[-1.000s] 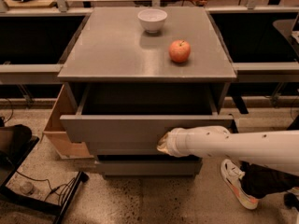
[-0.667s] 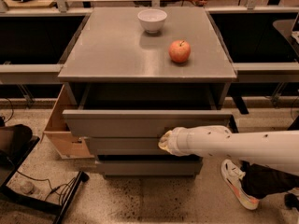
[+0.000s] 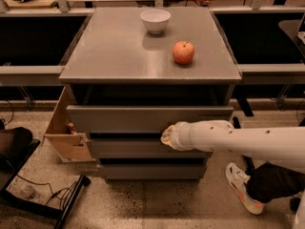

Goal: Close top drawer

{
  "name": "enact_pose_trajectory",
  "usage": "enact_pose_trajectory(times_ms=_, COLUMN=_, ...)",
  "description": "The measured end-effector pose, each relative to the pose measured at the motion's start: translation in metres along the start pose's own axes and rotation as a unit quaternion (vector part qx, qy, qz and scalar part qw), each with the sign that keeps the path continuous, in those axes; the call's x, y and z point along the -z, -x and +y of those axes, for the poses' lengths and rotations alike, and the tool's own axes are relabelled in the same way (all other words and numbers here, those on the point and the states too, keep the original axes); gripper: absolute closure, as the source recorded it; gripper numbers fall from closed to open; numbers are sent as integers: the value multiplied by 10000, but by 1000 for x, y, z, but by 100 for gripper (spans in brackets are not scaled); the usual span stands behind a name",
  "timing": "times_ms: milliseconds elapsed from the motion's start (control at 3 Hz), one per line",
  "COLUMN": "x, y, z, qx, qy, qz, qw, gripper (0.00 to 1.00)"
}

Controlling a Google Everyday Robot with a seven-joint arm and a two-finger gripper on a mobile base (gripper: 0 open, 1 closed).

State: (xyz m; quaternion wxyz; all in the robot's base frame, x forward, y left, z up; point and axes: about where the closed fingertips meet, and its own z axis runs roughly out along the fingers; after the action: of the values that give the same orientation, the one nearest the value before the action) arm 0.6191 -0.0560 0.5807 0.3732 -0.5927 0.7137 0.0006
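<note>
Top drawer (image 3: 143,118): standing a little proud of the cabinet (image 3: 119,56), with a dark gap showing between its front and the cabinet top. Gripper (image 3: 167,135): at the lower edge of the drawer front, right of centre, apparently touching it; contact is partly hidden by the arm (image 3: 228,140). Whether it is open or closed cannot be told, and nothing is seen in its hold. On the cabinet top: bowl (image 3: 155,20) at the rear, apple (image 3: 183,52) nearer the front right, apart.

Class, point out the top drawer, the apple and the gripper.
top drawer (image 3: 143,118), camera view, on its front panel.
apple (image 3: 183,52), camera view, on its red middle.
gripper (image 3: 167,135), camera view, its tip at the drawer front's lower edge.
</note>
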Motion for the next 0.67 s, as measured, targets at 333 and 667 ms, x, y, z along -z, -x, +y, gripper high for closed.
enact_pose_trajectory(times_ms=333, x=-6, y=16, z=-35, qx=175, qy=-190, qz=-95, qw=9996, gripper=98)
enact_pose_trajectory(times_ms=667, x=-6, y=17, z=-36, qx=175, qy=-196, qz=-99, qw=9996, gripper=76)
